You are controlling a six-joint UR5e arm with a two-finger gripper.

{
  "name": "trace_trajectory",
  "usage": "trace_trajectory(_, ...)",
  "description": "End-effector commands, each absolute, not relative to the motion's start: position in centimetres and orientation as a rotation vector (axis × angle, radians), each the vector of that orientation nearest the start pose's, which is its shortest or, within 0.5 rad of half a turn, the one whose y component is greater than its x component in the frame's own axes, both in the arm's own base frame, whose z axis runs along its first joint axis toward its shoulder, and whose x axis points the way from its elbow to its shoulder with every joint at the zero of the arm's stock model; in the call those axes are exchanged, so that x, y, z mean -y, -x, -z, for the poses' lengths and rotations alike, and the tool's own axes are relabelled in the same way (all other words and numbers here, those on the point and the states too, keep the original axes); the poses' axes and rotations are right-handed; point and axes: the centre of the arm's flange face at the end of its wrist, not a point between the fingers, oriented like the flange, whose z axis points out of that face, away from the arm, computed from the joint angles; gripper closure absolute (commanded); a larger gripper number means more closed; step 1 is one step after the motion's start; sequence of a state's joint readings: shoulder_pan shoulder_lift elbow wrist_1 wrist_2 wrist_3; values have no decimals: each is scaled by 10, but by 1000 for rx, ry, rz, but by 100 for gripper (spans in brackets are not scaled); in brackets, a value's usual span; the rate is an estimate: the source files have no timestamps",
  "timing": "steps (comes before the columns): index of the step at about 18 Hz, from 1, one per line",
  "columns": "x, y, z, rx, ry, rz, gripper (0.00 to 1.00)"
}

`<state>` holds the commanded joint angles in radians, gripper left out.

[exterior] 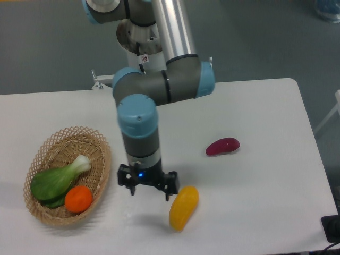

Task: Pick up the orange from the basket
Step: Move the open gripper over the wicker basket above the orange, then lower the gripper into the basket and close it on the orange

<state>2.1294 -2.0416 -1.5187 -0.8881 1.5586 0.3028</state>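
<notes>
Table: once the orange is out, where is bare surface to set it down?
Bare white table lies right of the grey arm, above the magenta oblong piece, and along the right edge. It's crowded around the gripper, yellow mango-shaped fruit and tan wicker basket.

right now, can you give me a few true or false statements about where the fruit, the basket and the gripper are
1. The orange lies inside the basket. True.
2. The gripper is holding the orange. False: it hangs over the table to the right of the basket, with nothing visibly in it.
3. A green leafy vegetable shares the basket with the orange. True.
4. The yellow fruit is in the basket. False: it lies on the table, just right of the gripper.
5. The magenta piece touches the yellow fruit. False: they lie apart.
</notes>
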Motion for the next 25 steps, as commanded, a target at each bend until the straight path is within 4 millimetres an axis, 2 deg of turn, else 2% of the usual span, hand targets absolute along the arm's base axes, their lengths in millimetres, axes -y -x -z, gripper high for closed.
trace_trajectory(1, -655, 224, -309, 363, 2868, -132, 0)
trace_trajectory(2, -662, 214, -306, 367, 2868, -122, 0)
trace_trajectory(5, -678, 201, -305, 442, 2848, -71, 0)
trace_trajectory(9, -699, 182, -299, 494, 2947, 53, 0)
trace_trajectory(10, -705, 174, -298, 496, 2959, 66, 0)
trace_trajectory(11, -710, 157, -295, 478, 2991, 88, 0)
trace_trajectory(13, -711, 133, -292, 480, 3037, 142, 0)
trace_trajectory(16, -711, 113, -282, 520, 3080, 160, 0)
trace_trajectory(18, -709, 107, -275, 558, 3101, 161, 0)
trace_trajectory(25, -710, 109, -257, 637, 3121, 132, 0)
